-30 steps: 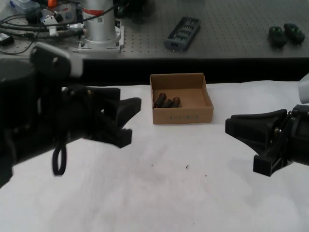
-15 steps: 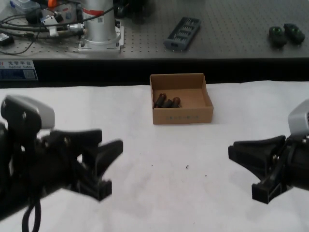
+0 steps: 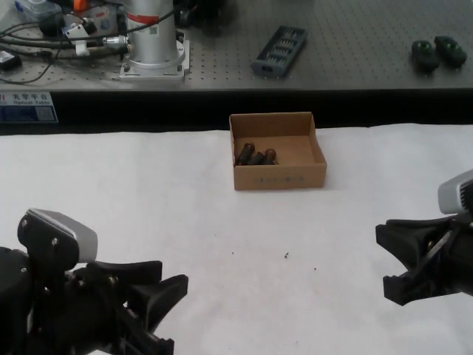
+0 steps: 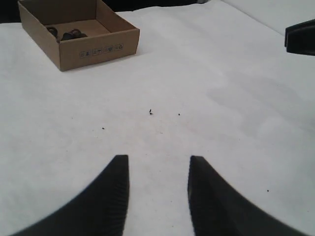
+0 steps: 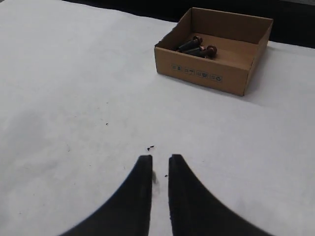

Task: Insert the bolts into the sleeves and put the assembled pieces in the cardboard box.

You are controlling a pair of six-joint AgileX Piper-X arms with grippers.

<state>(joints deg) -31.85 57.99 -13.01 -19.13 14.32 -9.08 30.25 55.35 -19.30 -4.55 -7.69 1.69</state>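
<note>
Pieces (image 5: 197, 49) in cardboard box (image 5: 231, 81); left claw (image 4: 158, 159) released wide, right claw (image 5: 160, 157) barely parted, empty.

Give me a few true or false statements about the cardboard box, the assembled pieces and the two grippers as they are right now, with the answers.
1. The cardboard box holds several assembled pieces. True.
2. The left gripper is clamped on a bolt. False: its fingers stand apart with nothing between them.
3. The right gripper hangs directly over the box. False: it is over the white cloth, apart from the box and nearer the camera.
4. The right gripper holds nothing. True.
5. The box lies tipped on its side. False: it stands upright on the cloth with its open top facing up.
</note>
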